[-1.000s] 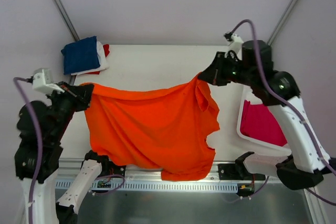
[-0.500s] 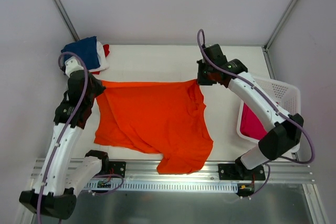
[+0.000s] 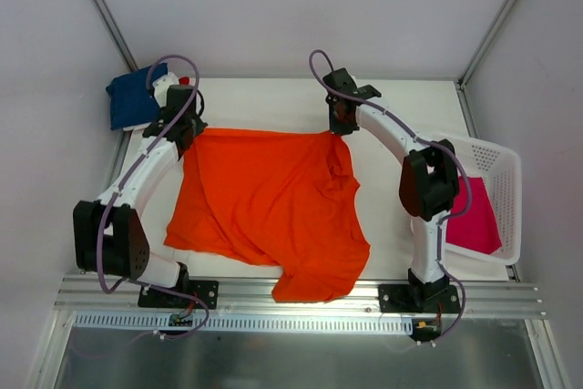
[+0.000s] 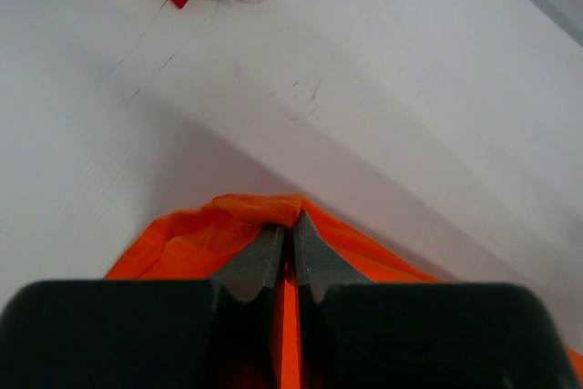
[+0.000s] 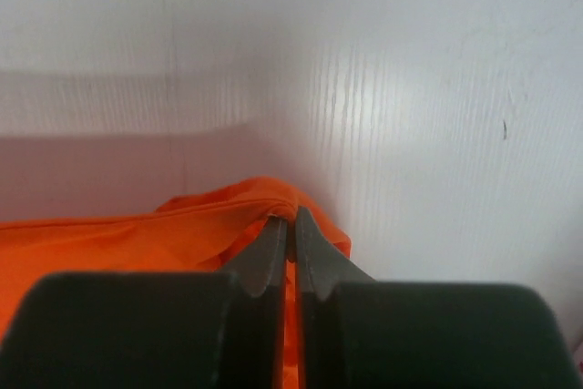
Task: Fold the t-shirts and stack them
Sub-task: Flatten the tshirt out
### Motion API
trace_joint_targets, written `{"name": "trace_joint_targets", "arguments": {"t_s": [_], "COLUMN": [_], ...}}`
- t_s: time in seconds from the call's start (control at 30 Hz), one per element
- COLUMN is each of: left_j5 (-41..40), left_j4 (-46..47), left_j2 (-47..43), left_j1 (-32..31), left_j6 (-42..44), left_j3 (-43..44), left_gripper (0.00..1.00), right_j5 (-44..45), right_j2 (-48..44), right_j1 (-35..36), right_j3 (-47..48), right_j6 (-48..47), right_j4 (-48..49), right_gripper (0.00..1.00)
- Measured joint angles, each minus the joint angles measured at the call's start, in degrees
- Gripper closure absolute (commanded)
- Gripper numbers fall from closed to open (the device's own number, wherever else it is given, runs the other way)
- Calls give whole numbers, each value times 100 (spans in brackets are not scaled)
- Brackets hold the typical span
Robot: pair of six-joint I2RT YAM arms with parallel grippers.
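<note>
1. So, far-left back corner: folded stack [image 3: 146, 105], with the navy t-shirt [image 3: 135, 96] on top and white and red edges showing under it. Treat that as your stacking target.
2. Left gripper [image 4: 285, 225]: jaws are pinched together on the far-left corner of the orange t-shirt [image 3: 264, 202]. It sits well above the table [image 3: 264, 102], just beside the stack.
3. Orange t-shirt: it lies spread over the table centre. The far edge runs fairly straight between the two grippers. The near hem is bunched, with one lobe reaching the table's near edge. On the right side a sleeve is folded over and wrinkled.
4. Right gripper [image 5: 285, 225]: jaws are clamped on the far-right corner of the same shirt, with cloth humped just ahead of the tips.
5. Far right: white basket [image 3: 499, 163] with a magenta t-shirt [image 3: 481, 225] inside, well apart from the orange one.
6. Handling, my read: light, limp, slightly stretchy cloth with no stiffness, so it drapes and drags on the table. Grab it at corners, hems or shoulder seams. A mid-panel pinch will likely just lift a tent. You probably need to flatten the near hem before any fold. Let go low so the corners don't flop.
</note>
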Motion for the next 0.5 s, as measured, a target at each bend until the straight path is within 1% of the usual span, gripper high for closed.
{"name": "trace_joint_targets", "arguments": {"t_s": [0.1, 0.2, 0.5], "left_j5": [48, 114, 109], "left_j4": [170, 291, 553], "left_j2": [584, 957, 1602], "left_j1": [0, 0, 15], "left_j6": [26, 42, 52], "left_j3": [494, 839, 1283], "left_gripper": [100, 100, 100], "right_j5": [24, 59, 192], "right_j2": [352, 577, 1414], "right_j1": [-122, -216, -299], "right_j3": [372, 726, 2096], "right_j6": [-98, -201, -570], "right_j4": [7, -4, 199], "right_gripper": [99, 100, 99]}}
